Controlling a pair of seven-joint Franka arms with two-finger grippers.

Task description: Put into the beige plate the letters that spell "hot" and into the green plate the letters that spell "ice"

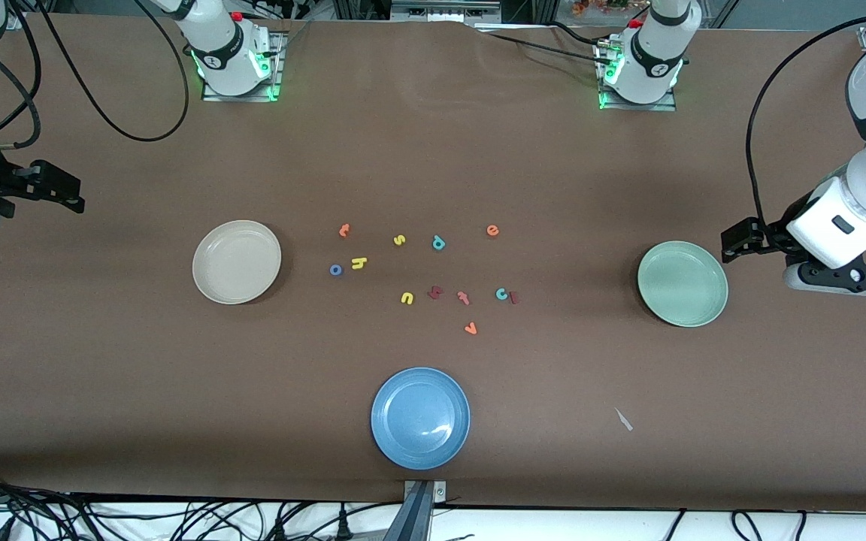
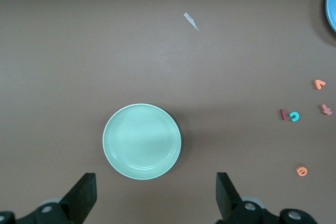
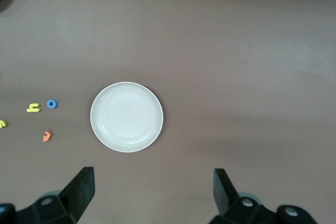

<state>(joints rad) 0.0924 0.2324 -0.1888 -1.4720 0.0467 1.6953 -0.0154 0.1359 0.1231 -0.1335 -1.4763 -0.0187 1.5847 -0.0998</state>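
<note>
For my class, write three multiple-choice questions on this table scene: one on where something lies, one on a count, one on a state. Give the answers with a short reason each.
1. Where does the blue o lie?
A. in the blue plate
B. on the table beside the yellow h, toward the beige plate
C. in the green plate

2. How many plates are on the table?
A. two
B. three
C. four

3. What is the state of the two hands?
A. both open and holding nothing
B. both shut on letters
C. one shut on a plate

Answers:
1. B: the o sits next to the yellow h, near the beige plate.
2. B: beige, green plate and blue plate.
3. A: the left hand and right hand show spread fingers with nothing between them.
</note>
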